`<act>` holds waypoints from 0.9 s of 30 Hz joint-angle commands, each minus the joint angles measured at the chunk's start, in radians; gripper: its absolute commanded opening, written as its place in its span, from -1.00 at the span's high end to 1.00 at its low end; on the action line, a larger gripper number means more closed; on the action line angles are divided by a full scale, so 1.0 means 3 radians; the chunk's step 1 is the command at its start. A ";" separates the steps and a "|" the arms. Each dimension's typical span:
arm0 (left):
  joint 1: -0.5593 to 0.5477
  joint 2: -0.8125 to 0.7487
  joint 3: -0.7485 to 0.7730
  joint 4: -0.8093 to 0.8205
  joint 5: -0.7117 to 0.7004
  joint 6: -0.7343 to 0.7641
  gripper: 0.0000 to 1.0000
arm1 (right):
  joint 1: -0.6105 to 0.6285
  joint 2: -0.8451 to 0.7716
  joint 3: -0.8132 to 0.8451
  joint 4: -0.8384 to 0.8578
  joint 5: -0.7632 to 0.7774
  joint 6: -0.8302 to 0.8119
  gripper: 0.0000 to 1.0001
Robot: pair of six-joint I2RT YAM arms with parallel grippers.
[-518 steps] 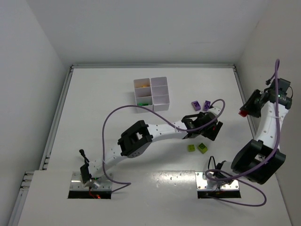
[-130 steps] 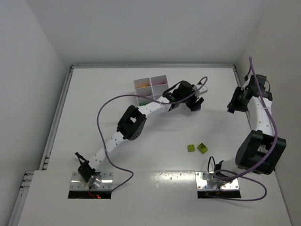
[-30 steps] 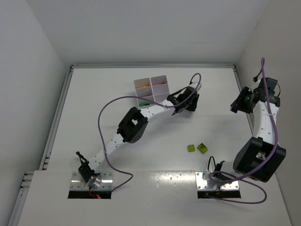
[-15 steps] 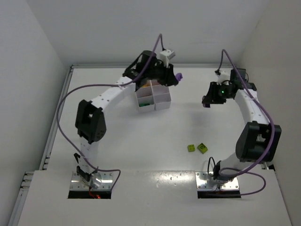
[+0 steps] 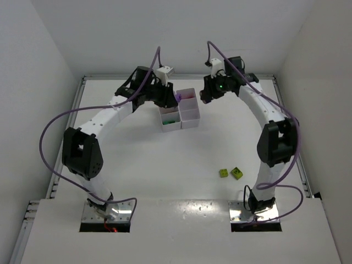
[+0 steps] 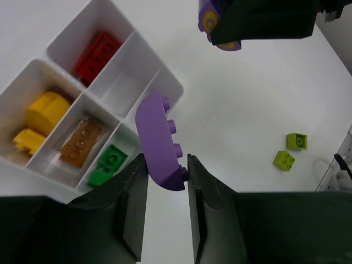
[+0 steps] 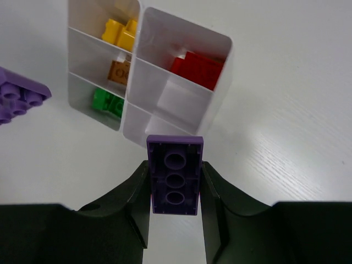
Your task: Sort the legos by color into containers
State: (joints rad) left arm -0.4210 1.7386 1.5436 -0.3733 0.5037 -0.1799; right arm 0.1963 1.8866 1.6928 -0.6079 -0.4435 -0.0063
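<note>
Arms arch in from both sides toward the back of the white table (image 5: 137,159). On the left, the left gripper (image 6: 165,164) is clamped on a purple brick (image 6: 157,137), pinching it by its end so that it sticks out beyond the fingers with its studs facing sideways. In the top view this brick hangs over the far end of the tray (image 7: 176,100); how high above it cannot be told.

The tray sits near the back of the table. Its left column holds yellow bricks (image 7: 121,32) in the far compartment, an orange brick (image 7: 118,71) in the middle one and green bricks (image 7: 107,103) in the near one. In the right column, red bricks (image 7: 198,67) lie in the far compartment and the middle one is bare.

Just to the right of the tray, the right gripper (image 7: 175,187) grips another purple brick (image 7: 175,175) by its long sides, hollow underside toward the wrist camera.

Farther right and well toward the front, a lime brick (image 5: 224,172) and a greener brick (image 5: 236,173) lie side by side on the table, apart from everything else.
</note>
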 commanded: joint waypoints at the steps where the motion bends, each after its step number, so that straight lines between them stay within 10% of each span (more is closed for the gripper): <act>1: 0.0267 -0.0319 -0.0088 0.0043 -0.0053 -0.0059 0.97 | 0.0204 0.0169 0.0238 0.0185 0.0118 0.0072 1.00; 13: 0.0703 -0.0319 -0.0272 0.0181 0.0259 -0.0352 0.99 | 0.0629 0.0425 0.0238 0.0533 0.0522 -0.0142 1.00; 27: 0.0733 -0.0288 -0.0303 0.0242 0.0320 -0.0413 0.99 | 0.0701 0.0354 -0.0171 0.0911 0.0650 -0.1875 0.90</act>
State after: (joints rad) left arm -0.2031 1.6882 1.4498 -0.3454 0.5781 -0.2886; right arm 0.4000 2.0205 1.6527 -0.4011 -0.2562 -0.4210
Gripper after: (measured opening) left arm 0.359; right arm 0.355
